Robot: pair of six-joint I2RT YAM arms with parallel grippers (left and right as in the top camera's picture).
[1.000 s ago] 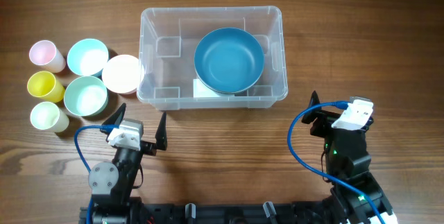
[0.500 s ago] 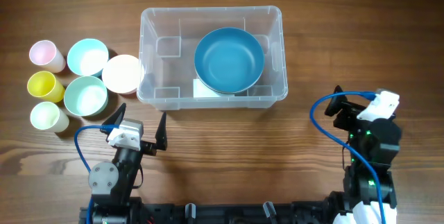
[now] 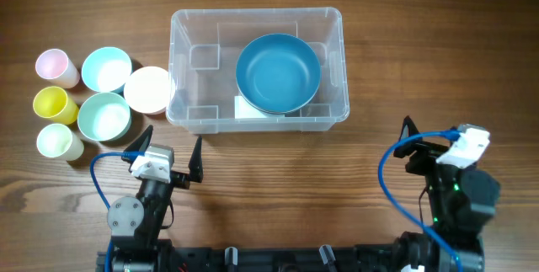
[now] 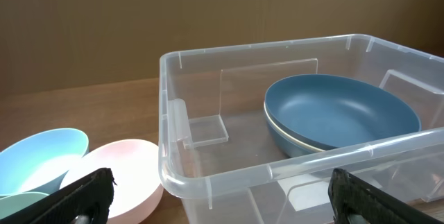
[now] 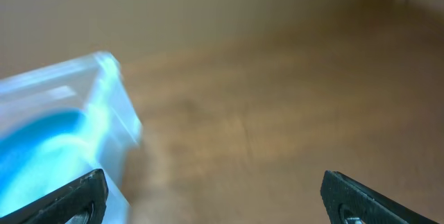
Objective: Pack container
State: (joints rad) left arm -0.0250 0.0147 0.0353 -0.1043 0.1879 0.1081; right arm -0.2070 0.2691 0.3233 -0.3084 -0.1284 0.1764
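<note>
The container is a large clear plastic bin at the table's middle back, with a white label low on its front wall. A dark blue bowl lies inside it at the right. The bin also shows in the left wrist view, with the blue bowl in it. My left gripper is open and empty, just in front of the bin's front left corner. My right gripper is open and empty, at the right front of the table, apart from the bin. The right wrist view is blurred and shows the bin's corner at the left.
To the left of the bin stand a pale pink bowl, two light blue-green bowls, a pink cup, a yellow cup and a pale green cup. The pink bowl touches the bin's left wall.
My right arm has drawn back to the right and toward the table's front edge, away from the bin. The left arm and all objects have not moved.
</note>
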